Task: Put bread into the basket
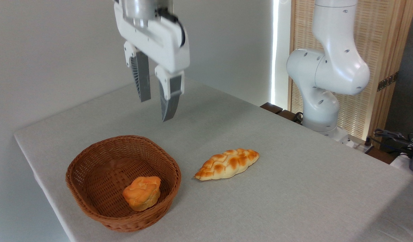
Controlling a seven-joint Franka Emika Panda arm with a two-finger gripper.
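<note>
Nearest the camera, the basket (92,188) sits at the front left corner of the table (293,188), its reddish-brown wicker wall flaring outward. The bread (141,192) lies inside it, resting on the woven floor toward the basket's 4 o'clock side, close to the near-right wall, cracked orange top facing up and paler base down. Nothing touches it.

Just outside the basket, at about 2 o'clock from the bread, a braided loaf (227,163) lies on the table cloth, its pointed end aimed at the basket rim but apart from it.

The gripper (156,108) hangs in the air well above the basket, at roughly 12 o'clock from the bread and slightly right of it in the frame. Its two fingers are spread with a clear gap between them and hold nothing; the tips point down, well clear of the basket rim and the bread.

Farther back at 2 o'clock, the arm's white base (322,111) stands at the table's far right edge, in front of a slatted wooden screen (381,50).
</note>
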